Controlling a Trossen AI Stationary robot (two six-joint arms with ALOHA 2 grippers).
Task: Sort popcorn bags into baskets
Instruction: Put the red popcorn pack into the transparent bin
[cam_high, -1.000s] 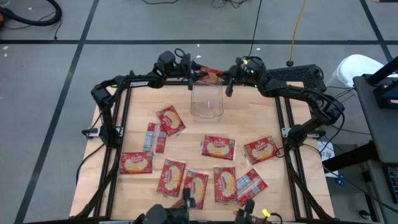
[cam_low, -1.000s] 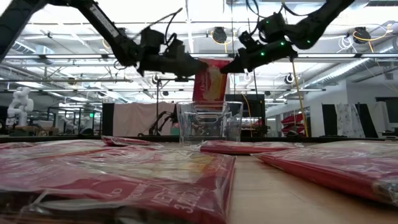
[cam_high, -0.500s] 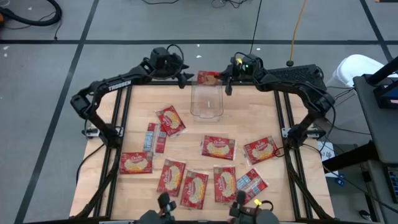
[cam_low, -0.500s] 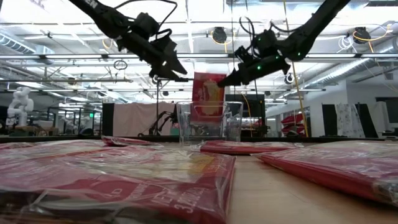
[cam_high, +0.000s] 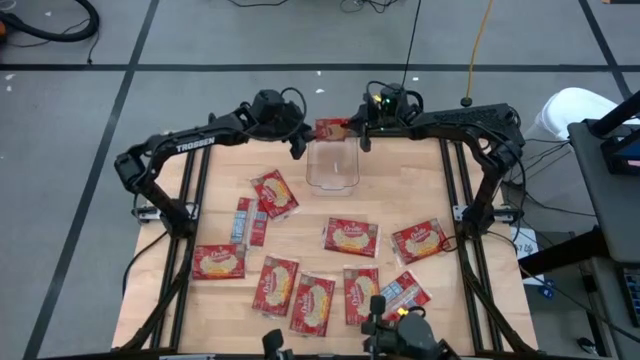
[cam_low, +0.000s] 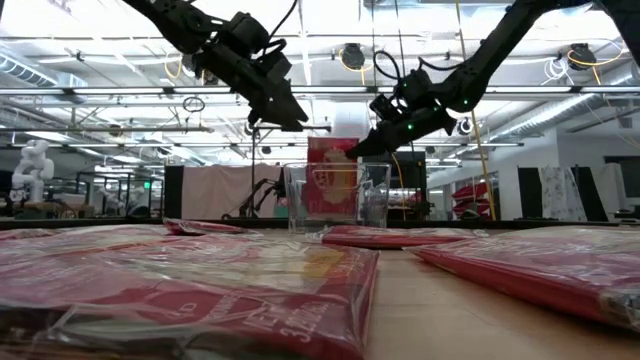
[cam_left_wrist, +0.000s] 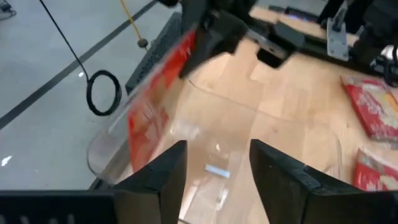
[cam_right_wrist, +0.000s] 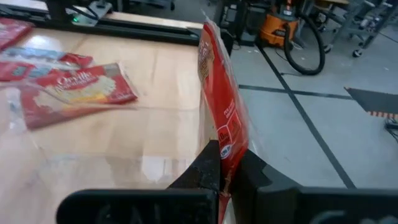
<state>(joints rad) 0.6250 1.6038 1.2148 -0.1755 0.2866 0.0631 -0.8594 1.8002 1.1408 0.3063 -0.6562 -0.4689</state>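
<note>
Popcorn bag (cam_low: 334, 172) has dropped partway into my basket (cam_high: 333, 165), right gripper (cam_high: 352, 127) fingers still pinching its top, left gripper (cam_high: 297, 145) fingers parted, empty beside it.

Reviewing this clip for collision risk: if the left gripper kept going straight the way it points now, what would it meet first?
Probably the clear bin. The left gripper, empty with fingers apart, points down into its open top. The packet held by the right gripper hangs at the far rim, off to one side. Depth is hard to judge.
</note>
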